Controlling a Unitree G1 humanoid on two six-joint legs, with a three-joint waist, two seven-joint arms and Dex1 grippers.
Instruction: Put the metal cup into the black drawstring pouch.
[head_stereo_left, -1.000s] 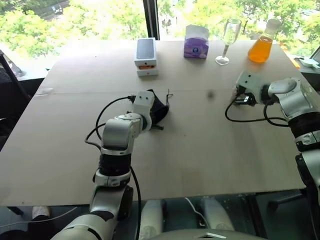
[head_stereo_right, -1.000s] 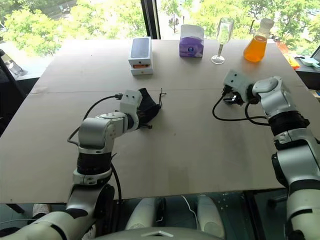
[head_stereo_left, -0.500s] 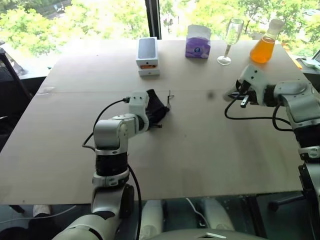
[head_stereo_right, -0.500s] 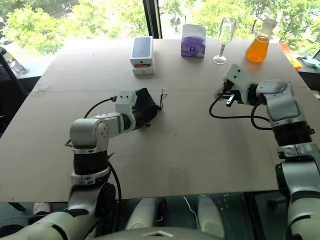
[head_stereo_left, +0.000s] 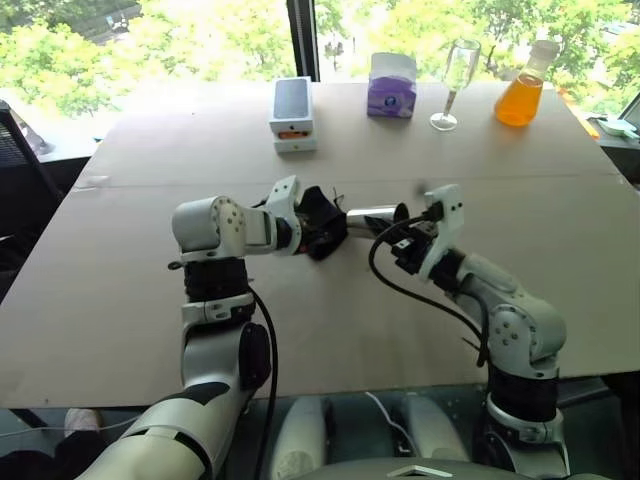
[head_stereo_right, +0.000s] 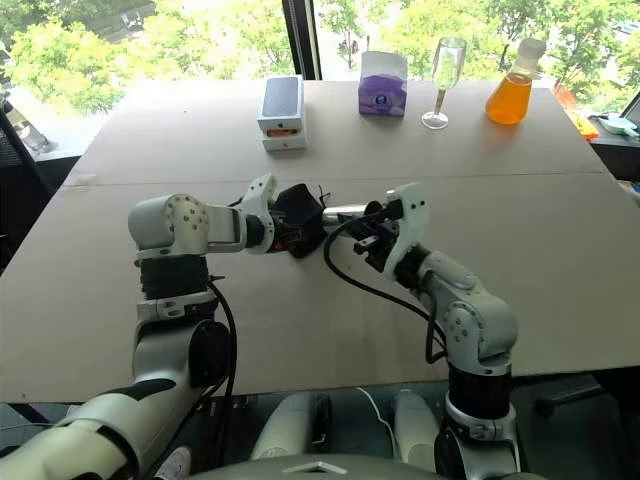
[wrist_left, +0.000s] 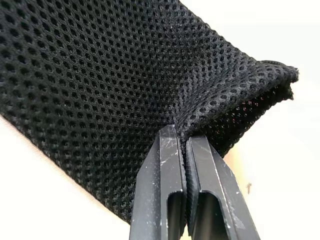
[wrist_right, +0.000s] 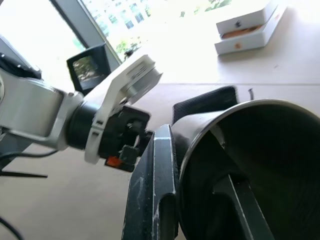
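I have the small silver-grey steel cup (head_stereo_left: 372, 219) held sideways right at the black mesh drawstring pouch (head_stereo_left: 322, 222), mid-table.

My left gripper (wrist_left: 185, 145) is clenched on a fold of the pouch's mesh near its edge, holding the soft bag just off the pale brown tabletop (head_stereo_left: 150, 300). My right gripper (wrist_right: 192, 165) grips the cup by its rim, one black finger (wrist_right: 155, 195) outside the wall and the other inside, so the cup lies level with its base end against the pouch. Whether that end is already inside the fabric, I cannot tell. Along the far edge stand a white and grey phone box (head_stereo_left: 292, 113), a purple tissue pack (head_stereo_left: 393, 86), a clear stemmed wine glass (head_stereo_left: 455, 80) and a flask of orange liquid (head_stereo_left: 522, 92).
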